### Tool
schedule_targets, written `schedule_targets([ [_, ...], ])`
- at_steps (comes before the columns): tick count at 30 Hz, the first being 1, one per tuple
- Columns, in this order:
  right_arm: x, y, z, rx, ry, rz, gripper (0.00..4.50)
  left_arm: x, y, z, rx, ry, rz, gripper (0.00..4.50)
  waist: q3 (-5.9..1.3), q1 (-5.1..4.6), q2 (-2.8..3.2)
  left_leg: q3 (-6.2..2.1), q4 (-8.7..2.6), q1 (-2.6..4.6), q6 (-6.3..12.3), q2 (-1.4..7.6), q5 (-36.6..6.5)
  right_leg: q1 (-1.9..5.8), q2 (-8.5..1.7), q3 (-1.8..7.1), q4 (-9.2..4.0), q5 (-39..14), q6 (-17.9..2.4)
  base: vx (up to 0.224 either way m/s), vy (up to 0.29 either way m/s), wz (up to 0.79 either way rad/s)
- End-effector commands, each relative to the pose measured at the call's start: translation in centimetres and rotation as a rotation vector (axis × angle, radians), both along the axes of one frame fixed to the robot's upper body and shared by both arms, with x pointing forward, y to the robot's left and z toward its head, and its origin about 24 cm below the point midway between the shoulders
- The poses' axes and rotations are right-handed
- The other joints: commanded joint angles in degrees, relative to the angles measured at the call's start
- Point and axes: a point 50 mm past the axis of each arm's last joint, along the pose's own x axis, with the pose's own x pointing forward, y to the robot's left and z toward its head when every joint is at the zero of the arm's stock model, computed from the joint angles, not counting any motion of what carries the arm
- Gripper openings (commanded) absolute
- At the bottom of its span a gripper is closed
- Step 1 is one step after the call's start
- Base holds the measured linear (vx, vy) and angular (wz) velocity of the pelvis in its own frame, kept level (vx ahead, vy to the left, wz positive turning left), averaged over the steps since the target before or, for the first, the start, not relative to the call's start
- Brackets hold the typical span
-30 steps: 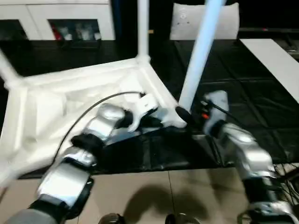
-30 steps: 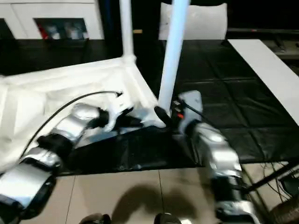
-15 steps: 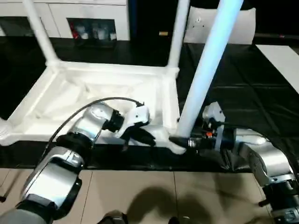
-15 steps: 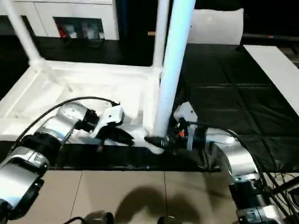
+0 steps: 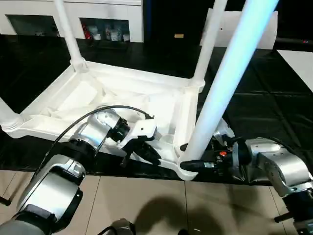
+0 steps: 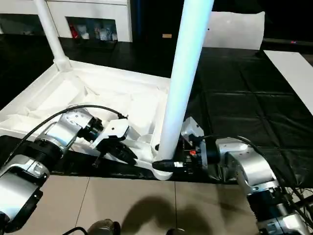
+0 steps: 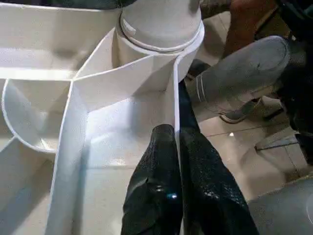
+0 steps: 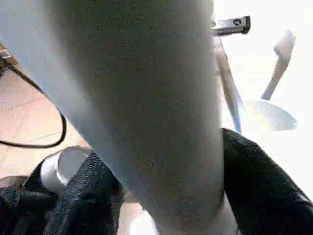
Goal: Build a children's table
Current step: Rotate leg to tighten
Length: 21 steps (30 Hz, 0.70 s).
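With the camera now swung left of a second ago, the upturned tabletop (image 5: 122, 93) is lying at 11 o'clock on the black mat (image 5: 274, 103), the left gripper (image 5: 146, 152) pinching its near rim while the right gripper (image 5: 193, 157) is grasping the corner leg (image 5: 222, 83)

head stereo pair looking down, wrist cameras close on tabletop (image 7: 122, 142)

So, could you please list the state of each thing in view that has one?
tabletop: upside down, ribbed underside up.
near leg: standing in its corner socket, tilted.
far legs: standing in their sockets.
left gripper: shut on the tabletop's rim.
right gripper: fingers either side of the near leg's base.
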Motion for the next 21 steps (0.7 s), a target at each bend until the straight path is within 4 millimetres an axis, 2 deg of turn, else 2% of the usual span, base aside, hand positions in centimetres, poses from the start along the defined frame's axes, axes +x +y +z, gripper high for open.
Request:
schedule_targets([
  [1,-0.1,0.0,0.4,0.0,-0.002,0.036,2.57,-0.1,-0.5,0.7,-0.012,-0.031,-0.061,0.0,-4.3,-0.43,-0.18,-0.81,-4.0,1.28,2.75,2.79,-12.53,3.19,-4.5,2.82,-4.44,-14.99,-11.76,0.0,0.0,0.0],
  [4,-0.1,0.1,0.4,0.002,-0.001,0.041,2.26,-0.1,-0.4,0.8,-0.011,-0.034,-0.06,0.0,-4.34,-0.44,-0.22,-0.8,-3.96,1.25,2.65,2.74,-12.49,3.2,-4.55,2.76,-4.51,-15.58,-11.58,0.0,0.0,0.0],
  [11,-0.7,1.0,0.3,0.056,0.021,0.034,2.14,0.1,-0.3,0.9,-0.042,-0.024,-0.006,0.0,-4.34,-0.44,-0.21,-0.78,-3.97,1.22,2.53,2.68,-12.33,3.25,-4.46,2.77,-4.55,-15.5,-11.36,0.0,0.0,0.0],
  [12,-0.7,1.0,0.3,0.059,0.022,0.029,2.13,0.1,-0.4,0.9,-0.045,-0.026,0.001,0.0,-4.29,-0.39,-0.05,-0.79,-4.0,1.28,2.46,2.7,-12.62,3.16,-4.48,2.79,-4.66,-15.99,-11.2,0.0,0.0,0.0],
  [14,-0.9,1.3,0.0,0.08,0.024,-0.003,2.11,0.3,-0.7,0.9,-0.066,-0.038,0.044,0.0,-4.23,-0.46,-0.17,-0.79,-4.06,1.28,2.27,2.72,-12.95,3.13,-4.5,2.82,-4.68,-16.62,-11.0,0.0,0.0,0.0],
  [15,-0.4,1.7,-0.6,0.077,-0.01,-0.148,2.11,1.0,-1.3,0.8,-0.072,-0.069,0.151,0.0,-4.29,-0.53,-0.13,-0.84,-4.1,1.19,2.01,2.71,-13.21,3.08,-4.57,2.83,-4.68,-17.22,-10.73,0.0,0.0,0.0],
  [16,-0.1,1.8,-0.9,0.071,-0.023,-0.213,2.11,1.3,-1.5,0.8,-0.07,-0.077,0.192,0.0,-4.26,-0.57,-0.1,-0.85,-4.13,1.43,1.57,2.75,-13.55,2.82,-4.52,2.84,-4.8,-17.7,-10.59,0.0,0.0,0.0],
  [18,0.3,1.9,-1.1,0.06,-0.037,-0.272,2.1,1.5,-1.6,0.7,-0.067,-0.078,0.234,0.0,-4.11,-1.04,-0.15,-1.11,-4.31,1.34,0.42,2.41,-15.23,2.97,-4.62,2.59,-5.08,-21.57,-9.64,0.0,0.0,0.0],
  [19,0.7,2.0,-1.4,0.05,-0.047,-0.342,2.09,1.9,-1.9,0.7,-0.078,-0.085,0.283,0.0,-3.9,-1.39,-0.08,-1.11,-4.38,1.61,-0.27,2.31,-16.62,2.65,-4.5,2.62,-5.58,-24.49,-8.62,0.0,0.0,0.0],
  [20,0.7,2.0,-1.4,0.05,-0.047,-0.342,2.07,1.9,-1.9,0.7,-0.078,-0.085,0.283,0.0,-3.9,-1.6,-0.19,-1.19,-4.43,1.59,-0.36,2.27,-17.02,2.81,-4.59,2.61,-5.69,-25.18,-8.36,0.0,0.0,0.0],
  [21,1.2,2.1,-1.5,0.052,-0.043,-0.414,2.05,2.2,-2.2,0.7,-0.094,-0.084,0.333,0.0,-3.92,-1.99,-0.23,-1.24,-4.49,1.5,-0.25,2.28,-16.96,2.89,-4.61,2.65,-5.7,-25.36,-8.14,0.0,0.0,0.0],
])
